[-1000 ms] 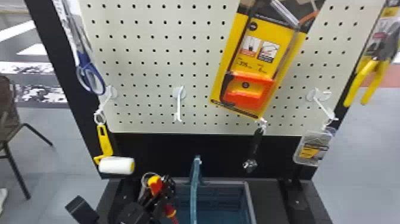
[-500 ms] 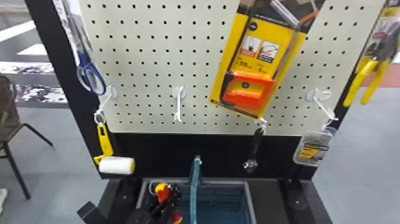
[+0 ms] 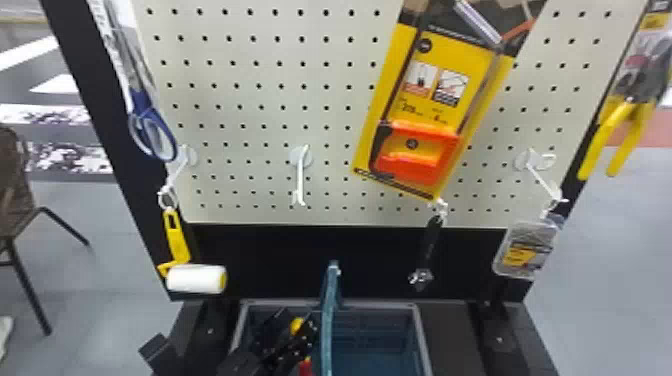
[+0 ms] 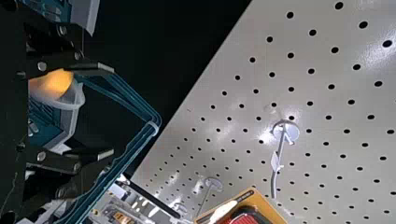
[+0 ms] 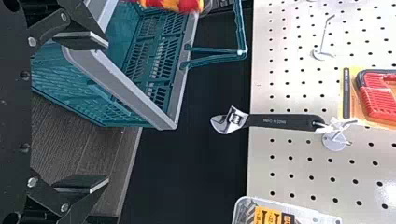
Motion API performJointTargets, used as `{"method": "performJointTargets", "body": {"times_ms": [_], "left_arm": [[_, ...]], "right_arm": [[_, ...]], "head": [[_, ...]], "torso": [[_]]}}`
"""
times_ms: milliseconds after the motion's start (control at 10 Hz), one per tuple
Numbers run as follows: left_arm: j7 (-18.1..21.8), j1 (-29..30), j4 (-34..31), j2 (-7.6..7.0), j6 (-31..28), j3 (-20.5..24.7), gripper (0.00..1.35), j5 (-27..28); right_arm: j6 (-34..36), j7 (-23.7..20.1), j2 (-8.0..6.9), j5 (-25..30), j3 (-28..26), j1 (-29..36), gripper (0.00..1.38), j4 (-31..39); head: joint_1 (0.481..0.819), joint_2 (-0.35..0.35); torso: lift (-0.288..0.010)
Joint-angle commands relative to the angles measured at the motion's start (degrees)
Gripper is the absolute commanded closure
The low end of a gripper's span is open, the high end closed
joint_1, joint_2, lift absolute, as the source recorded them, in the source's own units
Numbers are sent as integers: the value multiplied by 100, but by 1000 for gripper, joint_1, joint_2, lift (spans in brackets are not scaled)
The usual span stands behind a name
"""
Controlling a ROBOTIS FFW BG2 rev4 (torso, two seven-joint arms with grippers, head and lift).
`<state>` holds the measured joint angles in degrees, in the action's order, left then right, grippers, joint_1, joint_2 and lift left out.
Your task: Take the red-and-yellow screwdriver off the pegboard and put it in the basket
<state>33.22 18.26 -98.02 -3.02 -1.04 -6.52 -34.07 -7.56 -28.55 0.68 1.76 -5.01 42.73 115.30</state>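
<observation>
Over the left part of the basket (image 3: 422, 345), my left gripper (image 3: 298, 317) stands with the screwdriver's yellow end (image 3: 296, 326) between its parted fingers. In the left wrist view that gripper (image 4: 112, 111) is open around the handle (image 4: 53, 84), nearer the upper finger; whether they touch I cannot tell. A pale loop is at the handle's end. The right wrist view has the red-and-yellow handle (image 5: 173, 4) upright at the basket's rim (image 5: 121, 84), its shaft hidden. My right gripper (image 5: 108, 114) is parked open and holds nothing, off the basket's right side.
The basket's raised carrying handle (image 3: 328, 310) stands just right of my left gripper. Above hang a paint roller (image 3: 196, 279), an adjustable wrench (image 3: 425, 260), a clear pack (image 3: 526, 247) and a yellow saw package (image 3: 425, 110). A bare hook (image 3: 300, 175) sits mid-board.
The left gripper and screwdriver have moved right, over the basket. The black fingers now stand apart on either side of the yellow end, and less of the handle shows. The right gripper is unseen in the earlier frames.
</observation>
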Motion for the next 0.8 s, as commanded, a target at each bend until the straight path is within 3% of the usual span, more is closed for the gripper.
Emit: {"method": "performJointTargets", "body": {"times_ms": [0, 200, 700], "left_arm": [[1, -14, 7, 3, 43, 1, 99, -12], [1, -14, -7, 20, 60, 19, 188, 6], [-8, -39, -7, 20, 43, 28, 188, 15]], "right_arm": [[0, -1, -7, 0, 0, -12, 268, -19], [0, -10, -7, 0, 0, -25, 268, -34], [0, -28, -7, 0, 0, -49, 268, -62]], "head": [[549, 0], [549, 0], [549, 0]], "torso": [[-100], [-100], [-100]]}}
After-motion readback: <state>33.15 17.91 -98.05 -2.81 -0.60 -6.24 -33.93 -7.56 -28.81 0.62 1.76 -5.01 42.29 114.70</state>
